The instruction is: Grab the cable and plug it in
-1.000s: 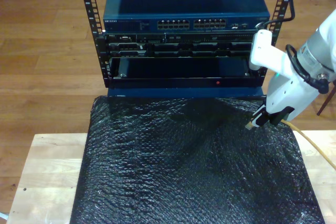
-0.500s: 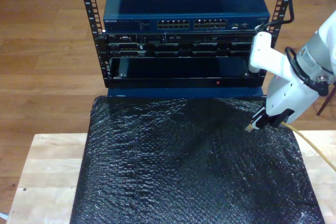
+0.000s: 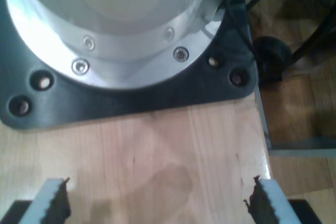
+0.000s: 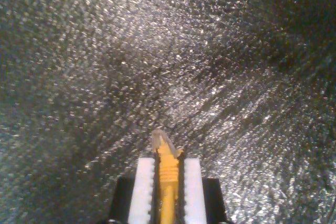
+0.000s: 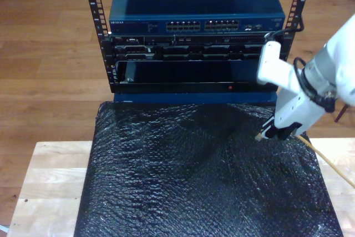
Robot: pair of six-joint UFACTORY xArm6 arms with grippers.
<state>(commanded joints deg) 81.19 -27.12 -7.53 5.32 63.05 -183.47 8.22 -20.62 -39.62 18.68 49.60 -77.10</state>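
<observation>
- My second gripper (image 4: 168,182) is clamped on the cable (image 4: 167,179): white ridged pads (image 4: 144,190) squeeze the yellow strain relief, and the clear plug (image 4: 160,141) pokes out past the tips.
- In the exterior view, my second gripper (image 5: 270,132) hangs at about 3 o'clock over the black bubble-wrap sheet (image 5: 199,176). The plug there is a tiny pale speck, too small to make out.
- The cable (image 5: 330,162) trails toward 4 o'clock and is cut off at the frame edge.
- My first gripper (image 3: 157,203) stands wide open over a bare wooden tabletop (image 3: 157,150), nothing between its serrated tips. Beyond it sits a round metal arm base (image 3: 105,24) on a black plate.
- At 12 o'clock in the exterior view, a rack (image 5: 94,26) holds a blue network switch (image 5: 194,4); its port rows (image 5: 202,25) are plainly visible.
</observation>
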